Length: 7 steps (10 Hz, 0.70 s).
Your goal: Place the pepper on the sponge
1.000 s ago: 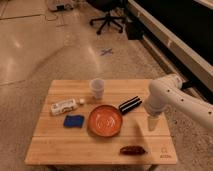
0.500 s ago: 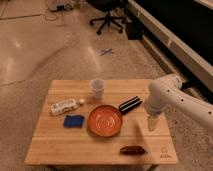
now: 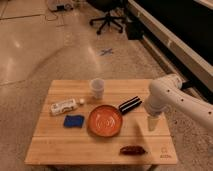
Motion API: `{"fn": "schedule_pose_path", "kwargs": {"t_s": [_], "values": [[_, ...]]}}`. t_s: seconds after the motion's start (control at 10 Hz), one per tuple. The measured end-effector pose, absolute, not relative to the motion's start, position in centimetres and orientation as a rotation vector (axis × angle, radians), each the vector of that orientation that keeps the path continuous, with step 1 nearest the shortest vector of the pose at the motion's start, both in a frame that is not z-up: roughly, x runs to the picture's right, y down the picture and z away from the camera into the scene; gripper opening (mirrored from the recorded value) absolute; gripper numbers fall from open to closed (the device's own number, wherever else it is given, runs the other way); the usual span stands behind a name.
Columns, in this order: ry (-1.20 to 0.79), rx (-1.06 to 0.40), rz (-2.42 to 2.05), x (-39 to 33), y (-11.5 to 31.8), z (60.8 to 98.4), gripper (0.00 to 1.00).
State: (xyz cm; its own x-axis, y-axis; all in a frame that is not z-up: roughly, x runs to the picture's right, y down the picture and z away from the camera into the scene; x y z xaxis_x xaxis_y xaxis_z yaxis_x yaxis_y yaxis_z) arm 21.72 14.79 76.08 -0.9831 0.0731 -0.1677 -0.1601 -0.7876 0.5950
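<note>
Table (image 3: pixel 45 150): pale wooden slats, low and rectangular, with a small mark printed at the corner nearest the gripper.
Room: polished stone floor (image 3: pixel 30 55) catching the light, a blue cross of tape (image 3: pixel 106 51) on it beyond the table, a black office chair (image 3: pixel 107 20) further back, and a long dark counter (image 3: pixel 175 30) along the side behind the arm.
Pan (image 3: pixel 105 120): orange and round, just beside the gripper on its table side; its black handle (image 3: pixel 130 104) angles up toward the arm.
Cup (image 3: pixel 96 88): white and upright, past the pan from the gripper toward the far edge; I cannot see what it holds.
Bottle (image 3: pixel 64 106): white with a label, lying on its side, well apart from the gripper.
Sponge (image 3: pixel 73 121): bright blue, flat on the wood, on the far side of the pan from the gripper.
Pepper (image 3: pixel 132 149): dark red-brown, lying on the table near the front edge, near the gripper, lower and a little toward the pan, untouched.
Arm (image 3: pixel 167 95): white, reaching in from the side and bending down at the elbow.
Gripper (image 3: pixel 151 127): pointing straight down above the wood beside the pan; from here I cannot tell whether it is open or closed.
</note>
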Motion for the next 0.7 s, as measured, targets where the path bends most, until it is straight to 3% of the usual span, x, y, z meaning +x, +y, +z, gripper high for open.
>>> {"fn": "schedule_pose_path", "kwargs": {"t_s": [0.2, 0.7], "values": [[0.97, -0.225, 2.846, 21.5, 15.9, 75.3, 0.8], [0.994, -0.313, 2.811, 18.7, 23.7, 71.5, 0.8]]}}
